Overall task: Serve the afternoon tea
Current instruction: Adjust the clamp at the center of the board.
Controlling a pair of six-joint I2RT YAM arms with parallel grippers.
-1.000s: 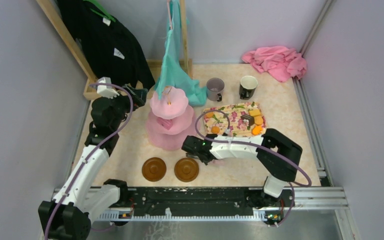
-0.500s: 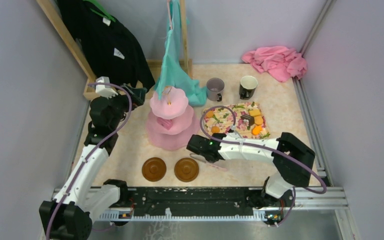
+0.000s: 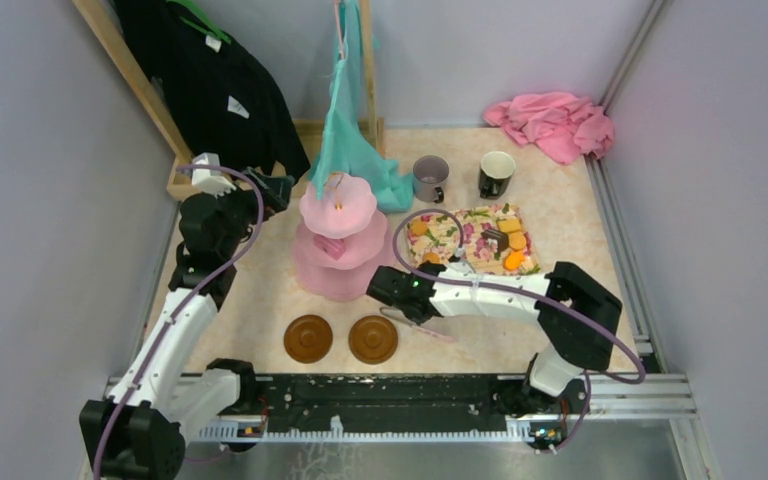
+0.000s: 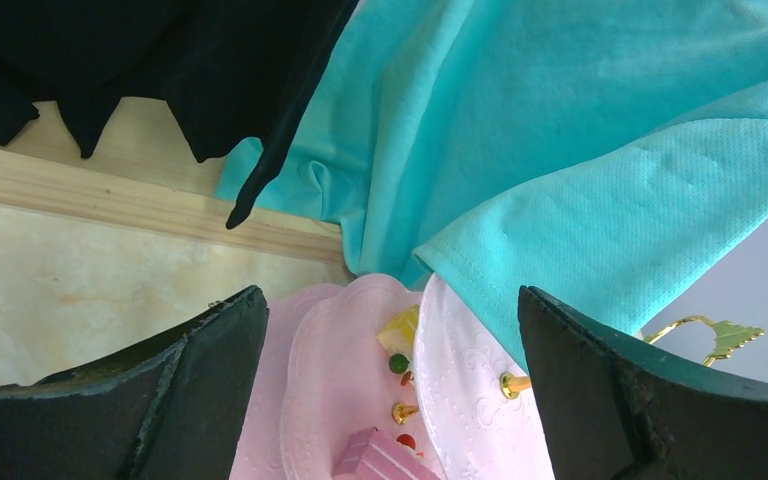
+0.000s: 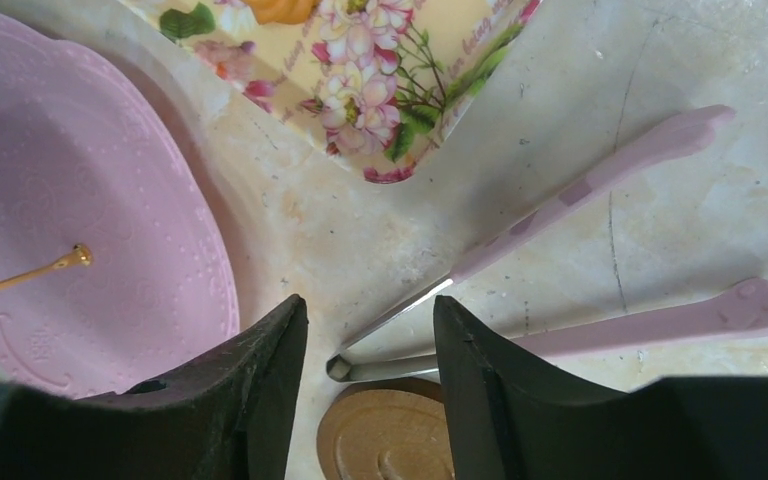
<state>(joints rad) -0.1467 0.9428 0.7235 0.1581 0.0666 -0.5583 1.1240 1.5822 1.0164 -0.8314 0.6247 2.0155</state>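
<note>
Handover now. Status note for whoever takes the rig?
Left gripper: open, empty, up beside the stand.
Right gripper: open, low over the tongs on the table, their joined end between its fingers, not gripped.
Done: pink cake and yellow cake on the stand.
Left: orange cakes on the floral tray; grey mug and black mug at the back, not on the brown discs.

- Your top view looks steeply down from high behind the near edge, taking in the whole counter (image 3: pixel 260 300).
- Your left wrist view sits close, facing across the pink stand (image 4: pixel 330 380) toward the teal fabric (image 4: pixel 580 150).
- Your right wrist view hangs close over the counter, facing down; both wrist views share the pink stand.
</note>
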